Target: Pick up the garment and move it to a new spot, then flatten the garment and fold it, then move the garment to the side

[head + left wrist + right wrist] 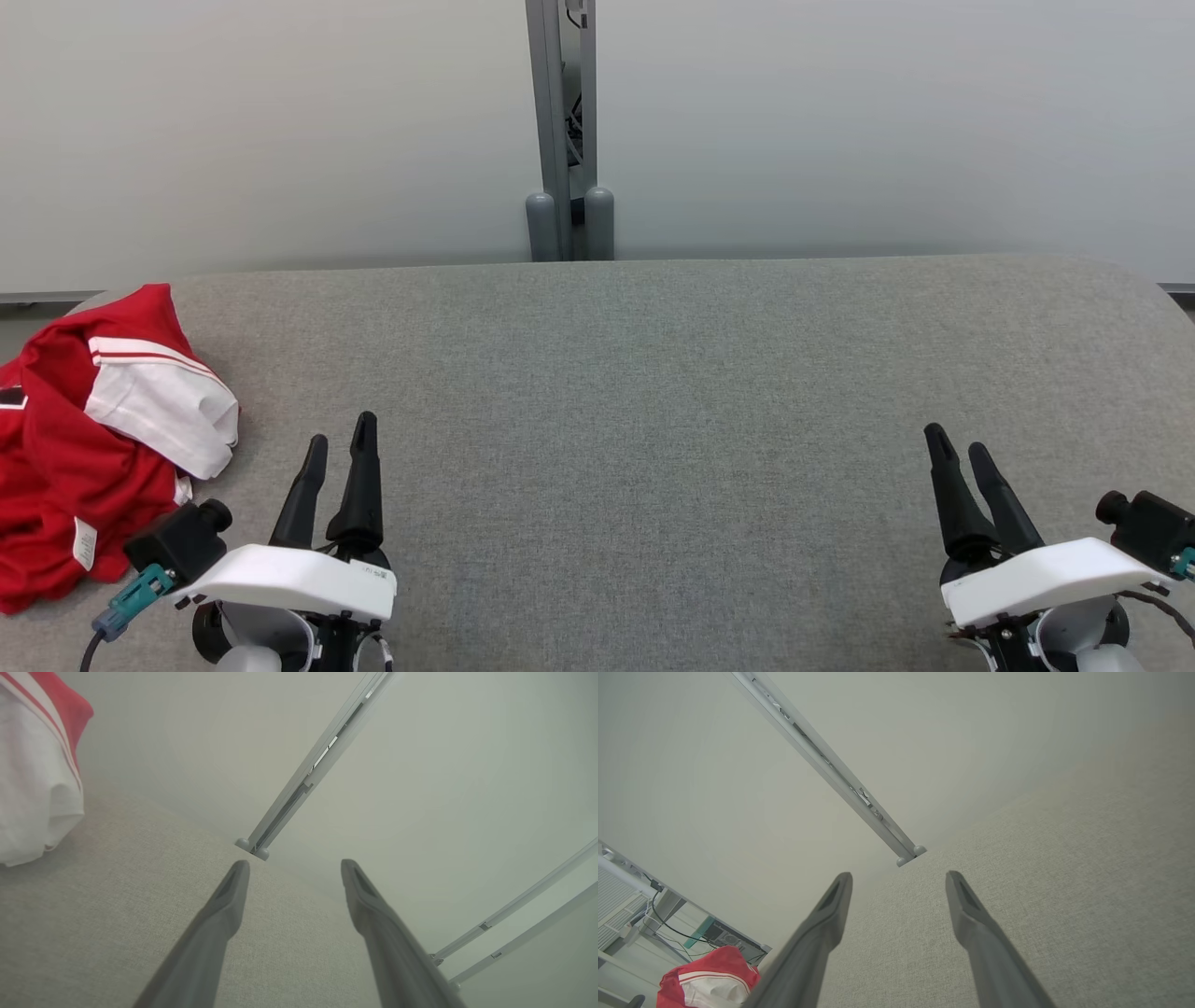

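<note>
The garment (84, 448) lies crumpled in a heap on the desk (653, 420), far to the left of the grey post (560, 140) that stands behind the desk's far edge, and nearer to me than the post is. A white sleeve (163, 411) with striped trim is flopped over the red body. The heap runs off the left edge of the head view, so I cannot tell whether any of it hangs past the desk's end.

My left hand (341, 429) rests left of the post, just beside the garment but not touching it, with its fingers spread wide and nothing between them. My right hand (956, 440) sits well to the right of the post, just as wide and just as empty.

I judge that the hands are parked low and apart to leave bare the broad stretch of desk in front of the post. That looks like the natural place to lay the cloth flat. No part of the task looks done yet. The left hand is the closer one, so the first pinch should fall to it, and wide fingers suit a bunched fold.
</note>
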Robot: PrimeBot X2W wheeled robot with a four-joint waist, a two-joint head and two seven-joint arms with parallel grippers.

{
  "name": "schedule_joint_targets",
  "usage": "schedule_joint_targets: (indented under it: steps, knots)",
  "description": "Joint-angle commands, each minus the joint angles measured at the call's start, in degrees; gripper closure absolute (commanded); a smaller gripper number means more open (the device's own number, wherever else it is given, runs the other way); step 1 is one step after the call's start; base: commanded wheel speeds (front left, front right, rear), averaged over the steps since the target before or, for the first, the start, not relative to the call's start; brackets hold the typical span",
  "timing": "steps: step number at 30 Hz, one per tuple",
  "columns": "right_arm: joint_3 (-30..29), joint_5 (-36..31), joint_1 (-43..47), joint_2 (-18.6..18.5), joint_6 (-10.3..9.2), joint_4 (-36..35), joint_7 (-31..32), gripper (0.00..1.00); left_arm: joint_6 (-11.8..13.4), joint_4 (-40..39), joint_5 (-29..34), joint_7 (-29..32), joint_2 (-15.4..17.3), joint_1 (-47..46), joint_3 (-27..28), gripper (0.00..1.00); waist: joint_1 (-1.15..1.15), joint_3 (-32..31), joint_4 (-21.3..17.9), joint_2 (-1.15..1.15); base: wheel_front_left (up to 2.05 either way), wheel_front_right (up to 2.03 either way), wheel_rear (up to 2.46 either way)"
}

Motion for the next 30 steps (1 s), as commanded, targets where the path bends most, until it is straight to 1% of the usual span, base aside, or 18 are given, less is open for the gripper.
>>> schedule_joint_targets:
  steps: [1,10,15,24,30]
  knots:
    - [0.19,-1.5,-0.08,-0.4,0.08,-1.01,-0.83,0.0,0.09,-1.12,2.29,-0.56,0.29,-0.01,-0.15,0.0,0.0,-0.07,-0.03,0.0,0.0,0.0,0.0]
    - [2.02,-6.52,0.68,-0.51,0.09,-2.38,-2.7,0.0,0.49,-2.73,9.06,-1.81,0.36,1.25,-0.51,0.0,0.0,-0.49,-0.07,0.0,0.0,0.0,0.0]
    - [3.19,-9.29,1.35,-0.58,0.09,-3.08,-3.74,0.0,0.45,-3.35,11.79,-2.51,0.41,1.91,-0.62,0.0,0.0,-0.76,-0.09,0.0,0.0,0.0,0.0]
    - [2.6,-13.83,2.34,-0.69,0.09,-4.2,-5.35,0.0,0.54,-3.6,16.94,-3.6,0.47,3.05,-0.43,0.0,0.0,-1.16,0.01,0.0,0.0,0.0,0.0]
    - [3.04,-16.84,2.83,-0.77,0.1,-4.71,-6.4,0.0,1.2,-4.16,20.24,-4.26,0.5,3.64,0.02,0.0,0.0,-1.38,0.1,0.0,0.0,0.0,0.0]
